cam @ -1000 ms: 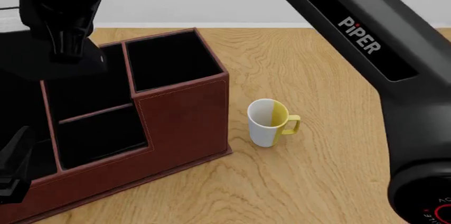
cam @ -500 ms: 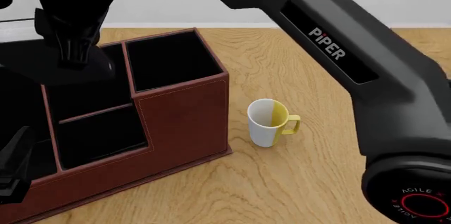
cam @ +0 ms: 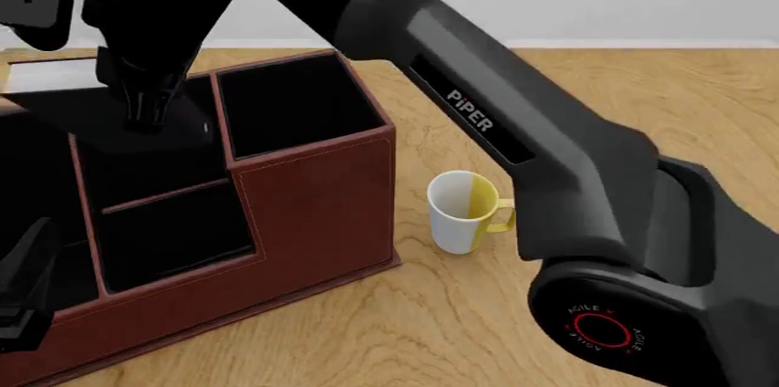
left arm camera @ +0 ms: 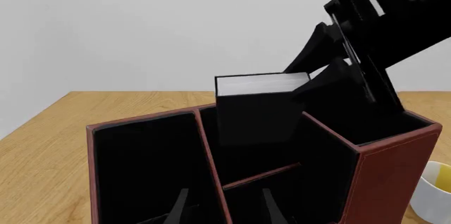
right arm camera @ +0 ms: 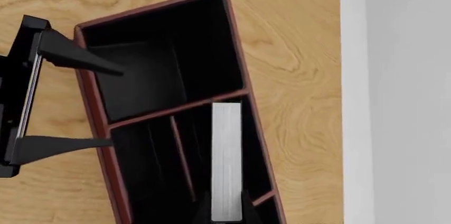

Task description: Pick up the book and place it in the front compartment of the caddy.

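Front view: the right arm (cam: 487, 131) reaches across from the right and its pincer (cam: 146, 99) hangs over the rear-middle part of the caddy (cam: 316, 204). The pincer and the black interior merge there, so its clasp cannot be read, and the book shows only as a dark slab (cam: 116, 127) with a pale strip behind it. The low stepped wall on the near side leaves the front compartments open from above. A white-and-yellow mug (cam: 466, 211) stands upright on the wooden surface (cam: 585, 95), apart from the caddy's right wall, with bare wood beyond it. The left pincer (cam: 22, 291) shows only as a dark shape at the lower left edge.

Left wrist view: the book (left arm camera: 257, 109) stands nearly upright, slightly tilted, its long axis vertical and its pale page edge up. Its lower end hangs over a middle compartment, just behind a low divider. The right pincer (left arm camera: 331, 73) is clenched on the book's upper corner. The left pincer's two fingers (left arm camera: 271, 211) are spread apart, holding nothing, over a near compartment.

Right wrist view: looking straight down the book (right arm camera: 226, 160), only its pale edge shows, a narrow strip lying along the caddy's (right arm camera: 236, 71) outer wall. A large compartment beyond stands open. The left pincer (right arm camera: 84, 102) enters from the side, released.
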### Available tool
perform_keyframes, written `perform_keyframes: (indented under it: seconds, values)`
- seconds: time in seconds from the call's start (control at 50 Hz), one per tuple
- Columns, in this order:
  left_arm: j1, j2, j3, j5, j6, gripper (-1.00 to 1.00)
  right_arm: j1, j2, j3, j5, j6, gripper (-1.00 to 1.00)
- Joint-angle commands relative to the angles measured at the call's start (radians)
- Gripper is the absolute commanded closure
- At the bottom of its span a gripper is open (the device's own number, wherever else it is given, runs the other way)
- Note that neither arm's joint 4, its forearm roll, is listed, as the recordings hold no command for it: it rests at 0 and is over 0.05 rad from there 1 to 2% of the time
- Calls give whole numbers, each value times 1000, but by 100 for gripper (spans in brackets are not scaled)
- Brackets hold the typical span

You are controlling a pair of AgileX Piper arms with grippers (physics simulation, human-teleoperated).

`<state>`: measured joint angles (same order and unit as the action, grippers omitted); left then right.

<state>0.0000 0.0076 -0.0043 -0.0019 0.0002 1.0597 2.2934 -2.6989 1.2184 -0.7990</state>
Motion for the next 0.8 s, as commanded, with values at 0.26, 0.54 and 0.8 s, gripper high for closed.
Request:
perform_keyframes:
  seconds: [0.26,0.54,0.8]
  values:
    - [0,0,0,0,0,-100,-49,101,-125,-15,28,-100]
    - [-2,0,0,0,-1,-100,-52,100,-128,-25,18,-100]
    - [-4,0,0,0,-1,-100,-36,38,-103,-2,-4,-100]
